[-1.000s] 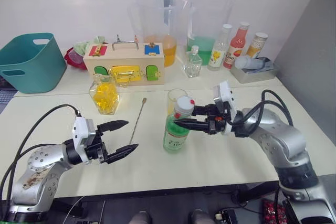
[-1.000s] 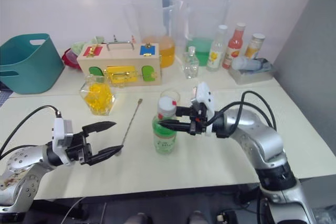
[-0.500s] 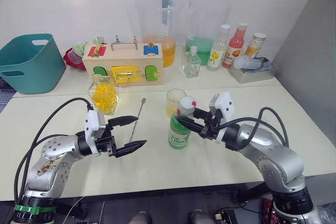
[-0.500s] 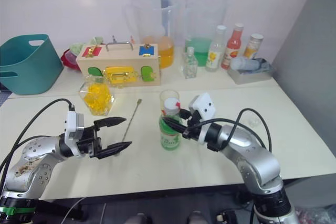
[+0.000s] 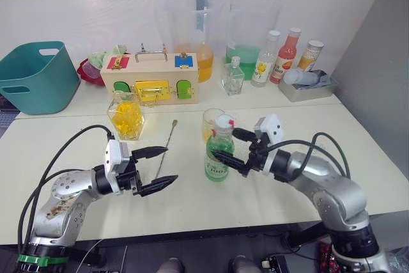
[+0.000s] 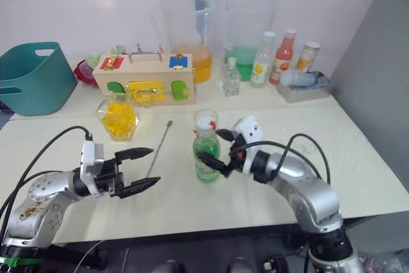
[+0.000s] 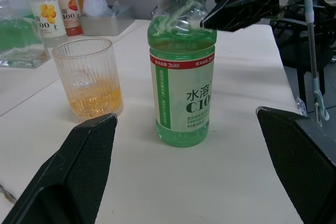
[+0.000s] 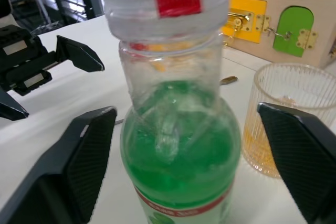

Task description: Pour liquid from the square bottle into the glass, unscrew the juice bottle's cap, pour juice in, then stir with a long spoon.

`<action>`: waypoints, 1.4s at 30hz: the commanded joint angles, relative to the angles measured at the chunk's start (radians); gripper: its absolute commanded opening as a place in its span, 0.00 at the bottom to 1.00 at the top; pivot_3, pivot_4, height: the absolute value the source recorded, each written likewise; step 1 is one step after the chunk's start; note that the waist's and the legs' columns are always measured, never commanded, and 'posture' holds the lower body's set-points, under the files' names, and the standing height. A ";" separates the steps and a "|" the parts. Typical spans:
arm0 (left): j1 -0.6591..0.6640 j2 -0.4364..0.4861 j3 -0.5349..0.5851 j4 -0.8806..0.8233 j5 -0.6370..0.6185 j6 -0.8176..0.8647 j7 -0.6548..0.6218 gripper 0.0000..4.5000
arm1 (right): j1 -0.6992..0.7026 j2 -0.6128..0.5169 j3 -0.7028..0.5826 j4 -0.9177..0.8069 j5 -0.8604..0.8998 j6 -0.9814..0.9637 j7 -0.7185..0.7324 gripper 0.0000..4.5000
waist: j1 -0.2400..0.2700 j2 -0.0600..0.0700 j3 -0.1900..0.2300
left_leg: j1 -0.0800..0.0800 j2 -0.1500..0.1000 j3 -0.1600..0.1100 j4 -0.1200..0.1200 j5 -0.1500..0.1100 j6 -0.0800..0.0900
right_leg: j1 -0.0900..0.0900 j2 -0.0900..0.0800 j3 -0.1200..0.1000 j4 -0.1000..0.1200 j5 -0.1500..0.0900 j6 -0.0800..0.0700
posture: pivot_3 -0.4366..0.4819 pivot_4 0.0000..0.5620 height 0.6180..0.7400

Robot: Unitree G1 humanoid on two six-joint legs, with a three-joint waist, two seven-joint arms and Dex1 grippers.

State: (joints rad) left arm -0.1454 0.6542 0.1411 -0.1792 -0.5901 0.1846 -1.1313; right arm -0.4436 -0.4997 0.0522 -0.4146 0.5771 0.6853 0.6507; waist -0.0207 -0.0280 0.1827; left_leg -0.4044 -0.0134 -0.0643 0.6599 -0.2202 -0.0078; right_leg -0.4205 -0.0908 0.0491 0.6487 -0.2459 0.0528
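White wall and a cream table fill the head views. At the back stand a teal basket, a wooden latch box, two large pitchers with orange and green liquid, a small clear flask and three small drink bottles. Nearer, the square bottle of yellow liquid stands left of the long spoon, which lies flat on the table. The glass, with a little orange liquid in its bottom, stands just behind the juice bottle, a green bottle with its white cap on, upright near the middle. The left gripper hangs low over the table left of the juice bottle, its fingers spread apart and empty. The right gripper reaches in from the right, its fingers parted on either side of the juice bottle's upper part; whether they touch it is hard to say.

From the left wrist, the two black fingers stand wide apart, with the juice bottle and the glass upright between them and farther off, the glass beside the bottle. A finger of the right gripper shows by the bottle's shoulder.

From the right wrist, the fingers flank the juice bottle with a gap on each side. The glass is beyond, and the left gripper farther off.
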 commanded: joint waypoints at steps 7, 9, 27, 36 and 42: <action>0.039 -0.005 0.039 -0.058 -0.003 -0.026 0.036 1.00 | -0.234 -0.172 0.024 0.394 -0.016 -0.286 0.625 0.99 | 0.001 0.000 0.000 | 0.000 0.001 0.002 0.001 0.000 0.000 | 0.001 0.000 0.000 -0.002 0.000 0.000 | 0.48 0.27 1.00; 0.038 -0.005 0.040 -0.058 -0.002 -0.026 0.040 1.00 | -0.275 -0.163 0.039 0.462 -0.033 -0.321 0.682 0.99 | 0.000 0.000 0.000 | 0.001 0.002 0.003 0.001 0.000 0.000 | 0.001 0.001 0.000 -0.002 0.000 0.000 | 0.48 0.27 1.00; 0.092 -0.016 0.061 -0.141 -0.002 -0.025 0.107 1.00 | -0.496 -0.030 0.102 0.783 -0.115 -0.362 0.929 0.65 | 0.003 0.000 0.000 | -0.001 0.001 0.003 0.000 0.000 0.000 | -0.002 -0.001 0.000 -0.001 0.000 0.000 | 0.48 0.27 1.00; 0.083 -0.017 0.045 -0.155 -0.005 -0.013 0.123 1.00 | -0.429 -0.033 0.054 0.681 -0.088 -0.321 0.870 0.26 | 0.006 0.000 0.000 | -0.001 0.001 0.003 0.000 0.000 0.000 | -0.002 -0.001 0.000 -0.001 0.000 0.000 | 0.48 0.27 1.00; 0.066 -0.022 0.033 -0.145 -0.002 -0.019 0.117 1.00 | -0.326 -0.047 -0.006 0.467 -0.072 -0.210 0.694 0.26 | 0.008 0.000 0.000 | -0.001 0.001 0.003 0.000 0.000 0.000 | -0.002 -0.001 0.000 -0.001 0.000 0.000 | 0.48 0.27 1.00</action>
State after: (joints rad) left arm -0.0694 0.6332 0.1727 -0.2994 -0.5872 0.1785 -1.0120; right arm -0.7827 -0.5405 0.0886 0.1536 0.4637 0.4390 1.4055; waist -0.0130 -0.0279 0.1828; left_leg -0.4057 -0.0125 -0.0622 0.6599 -0.2206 -0.0077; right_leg -0.4225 -0.0918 0.0486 0.6482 -0.2454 0.0523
